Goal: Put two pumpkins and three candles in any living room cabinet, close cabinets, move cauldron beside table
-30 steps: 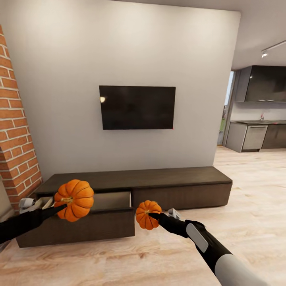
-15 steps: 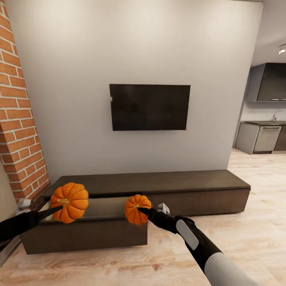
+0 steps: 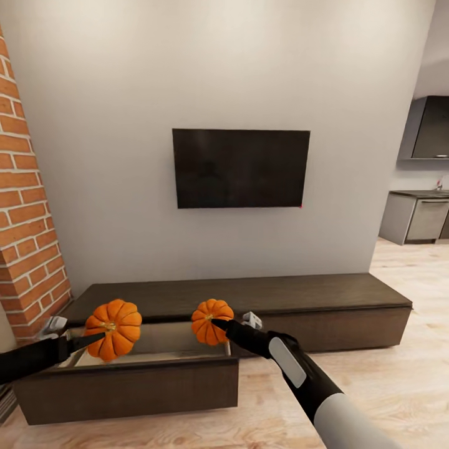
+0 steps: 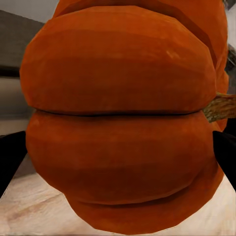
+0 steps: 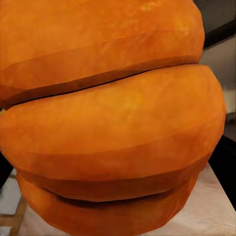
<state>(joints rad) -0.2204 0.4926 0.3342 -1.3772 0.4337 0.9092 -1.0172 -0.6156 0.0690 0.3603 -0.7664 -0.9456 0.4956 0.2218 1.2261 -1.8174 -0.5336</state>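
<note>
The 2 pumpkins [image 3: 114, 329] [image 3: 211, 320] look smooth, ribbed and a little shiny. The cabinet [image 3: 268, 299] is dark matt wood. The floor [image 3: 399, 386] is pale wood planks. The brick wall [image 3: 28, 231] looks rough.

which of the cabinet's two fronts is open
The left front: it is pulled out as a drawer toward the robot, under the two held pumpkins. The right front sits flush with the cabinet.

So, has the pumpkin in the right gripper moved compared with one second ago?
Yes. The right pumpkin was in front of the cabinet, past the open drawer's right end; now it hangs over that drawer's right corner, nearer the cabinet.
</note>
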